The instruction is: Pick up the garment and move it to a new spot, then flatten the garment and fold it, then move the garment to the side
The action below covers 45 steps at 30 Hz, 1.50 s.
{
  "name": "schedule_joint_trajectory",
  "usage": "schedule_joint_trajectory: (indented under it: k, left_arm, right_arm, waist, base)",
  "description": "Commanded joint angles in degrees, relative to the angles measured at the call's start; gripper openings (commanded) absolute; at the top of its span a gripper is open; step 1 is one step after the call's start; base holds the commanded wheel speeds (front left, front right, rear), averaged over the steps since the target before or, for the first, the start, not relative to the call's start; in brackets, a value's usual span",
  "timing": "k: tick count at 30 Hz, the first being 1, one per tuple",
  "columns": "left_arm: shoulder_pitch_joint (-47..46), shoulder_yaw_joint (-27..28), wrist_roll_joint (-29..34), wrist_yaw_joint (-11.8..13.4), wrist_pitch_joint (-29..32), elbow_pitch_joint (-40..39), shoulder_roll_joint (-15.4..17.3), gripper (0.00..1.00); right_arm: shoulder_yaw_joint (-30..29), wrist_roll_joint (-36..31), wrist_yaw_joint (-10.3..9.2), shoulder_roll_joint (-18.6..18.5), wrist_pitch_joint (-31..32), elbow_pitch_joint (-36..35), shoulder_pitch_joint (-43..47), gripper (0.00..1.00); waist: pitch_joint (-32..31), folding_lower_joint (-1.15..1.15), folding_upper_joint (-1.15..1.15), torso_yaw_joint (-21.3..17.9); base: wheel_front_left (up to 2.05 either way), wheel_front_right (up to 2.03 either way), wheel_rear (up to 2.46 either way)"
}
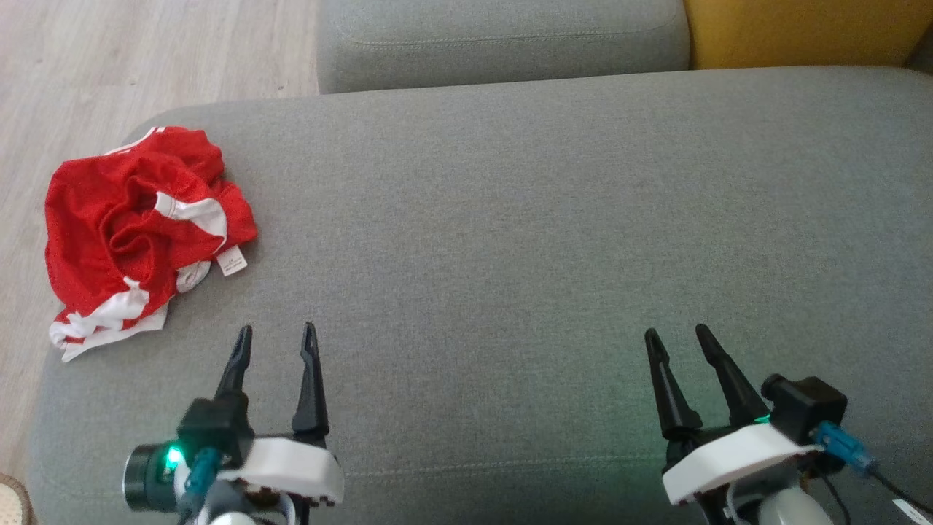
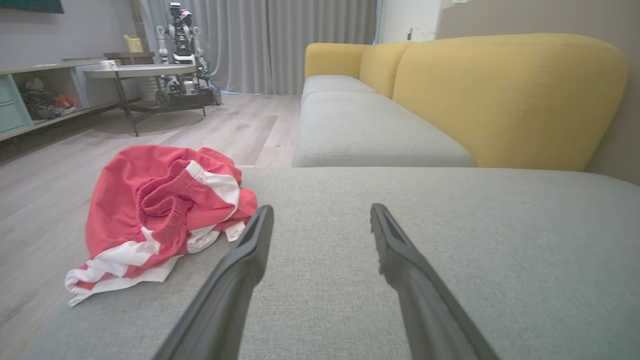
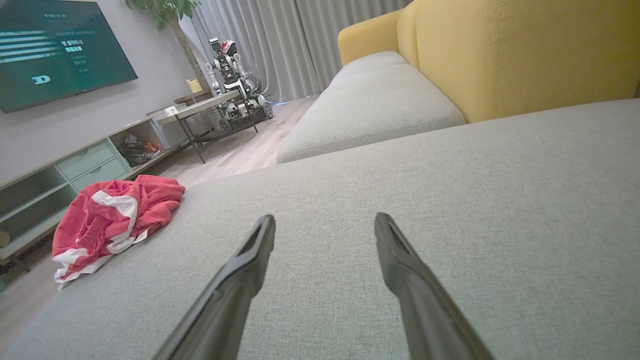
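Note:
The garment is a crumpled red piece with white stripes and a white label, bunched at the far left edge of the grey sofa cushion. It also lies ahead and to the left in the left wrist view, garment, and far left in the right wrist view, garment. My left gripper hovers open over the cushion just below and right of the garment, apart from it, nothing between its fingers. My right gripper stands open over the cushion's right half, far from the garment.
A second grey cushion and a yellow backrest lie beyond. Wooden floor runs along the cushion's left edge. Further off stand a round table, a shelf unit, a wall screen and another robot.

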Motion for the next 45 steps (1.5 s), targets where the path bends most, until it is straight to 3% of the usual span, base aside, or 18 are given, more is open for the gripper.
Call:
schedule_joint_trajectory:
  k: [1,15,29,36,45]
  left_arm:
    - [-1.1,1.9,2.3,-0.5,-1.1,-1.9,0.1,1.00]
    - [0.7,5.3,12.2,-4.4,-3.4,0.3,-3.1,1.00]
    - [2.1,10.8,11.6,-11.2,-3.5,3.4,-7.0,1.00]
    - [1.8,12.5,12.9,-12.4,-3.5,3.2,-8.0,1.00]
    - [1.5,13.8,13.7,-12.0,-3.5,2.4,-8.7,1.00]
  right_arm:
    - [1.1,-2.1,-0.01,-0.7,-1.1,-1.9,-3.2,1.00]
    - [3.1,-11.0,-0.01,-0.8,-3.4,0.2,-3.7,1.00]
    - [1.9,-10.7,-0.01,-0.8,-3.5,0.4,-3.1,1.00]
    - [1.5,-10.9,-0.01,-0.8,-3.5,0.2,-3.3,1.00]
    - [1.2,-11.3,-0.01,-0.8,-3.5,-0.1,-3.1,1.00]
  waist:
    - [-0.1,0.00,0.00,-0.1]
    - [-0.3,0.00,0.00,-0.3]
    - [-0.5,0.00,0.00,0.3]
    - [0.2,0.00,0.00,0.5]
    - [0.3,0.00,0.00,2.0]
  base:
    - [0.00,0.00,0.00]
    - [0.00,0.00,0.00]
    - [0.00,0.00,0.00]
    - [0.00,0.00,0.00]
    - [0.00,0.00,0.00]
